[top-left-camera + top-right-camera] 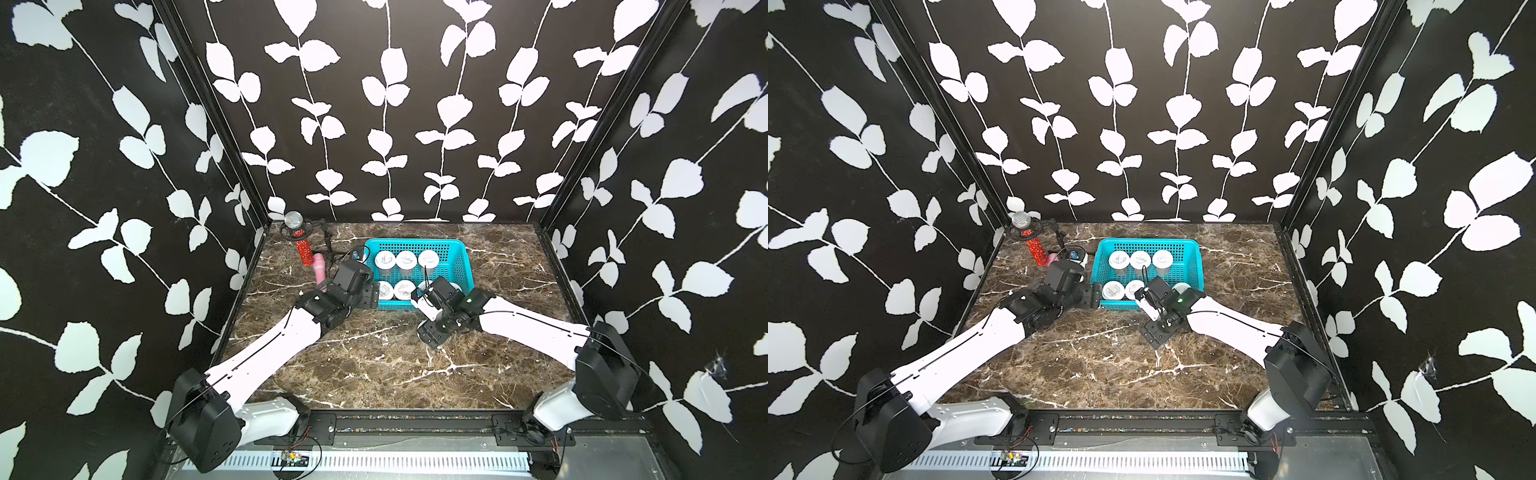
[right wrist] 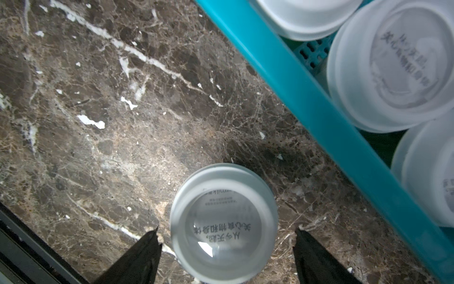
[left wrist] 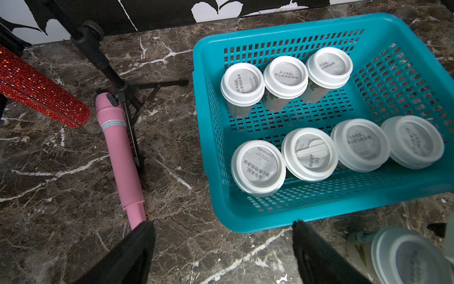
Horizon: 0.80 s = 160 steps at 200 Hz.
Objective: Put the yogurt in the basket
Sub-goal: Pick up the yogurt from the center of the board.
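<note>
Right end effector (image 2: pixel 226 229) spread, white-lidded yogurt (image 2: pixel 224 209) between

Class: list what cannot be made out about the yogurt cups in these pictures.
1. Both top views: the white-lidded clear yogurt cup outside the turquoise perforated plastic basket is hidden beneath the right arm's wrist.
2. Right wrist view: its base, covered by its own lid.
3. Both top views: lid print, too small.

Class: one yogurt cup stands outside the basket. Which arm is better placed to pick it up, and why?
Right. The right gripper is open with the last yogurt cup between its fingers, on the table beside the basket. The left gripper, also open, brackets nothing.
</note>
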Motion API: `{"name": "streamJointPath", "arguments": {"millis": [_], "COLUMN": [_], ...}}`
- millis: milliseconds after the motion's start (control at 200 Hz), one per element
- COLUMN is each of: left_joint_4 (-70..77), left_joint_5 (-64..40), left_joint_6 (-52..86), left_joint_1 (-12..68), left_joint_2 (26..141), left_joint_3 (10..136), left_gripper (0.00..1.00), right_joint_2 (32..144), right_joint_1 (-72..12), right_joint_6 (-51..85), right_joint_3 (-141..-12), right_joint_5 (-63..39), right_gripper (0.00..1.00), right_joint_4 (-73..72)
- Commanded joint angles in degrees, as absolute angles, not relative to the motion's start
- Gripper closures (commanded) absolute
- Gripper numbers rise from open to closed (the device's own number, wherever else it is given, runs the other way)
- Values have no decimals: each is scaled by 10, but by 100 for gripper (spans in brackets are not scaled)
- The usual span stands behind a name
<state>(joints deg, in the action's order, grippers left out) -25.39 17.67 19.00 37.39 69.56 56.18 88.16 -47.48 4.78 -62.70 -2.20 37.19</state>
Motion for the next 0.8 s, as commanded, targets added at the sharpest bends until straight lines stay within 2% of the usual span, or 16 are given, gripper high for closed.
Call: {"name": "streamJointPath", "arguments": {"millis": [0,795], "left_joint_4": [-256,-257], "left_joint_5": [184,180], "left_joint_6": [183,183], "left_joint_1": [371,370], "left_joint_2": [680,681], "left_joint_3": [558,556], "left_gripper": [12,12], "right_joint_2": [889,929], "right_joint_1": [-480,-482], "right_joint_6": [52,49], "right_joint_3": [-653,-660], "right_joint_5": [-12,-20], "right_gripper": [16,32], "right_joint_4": [376,386]}}
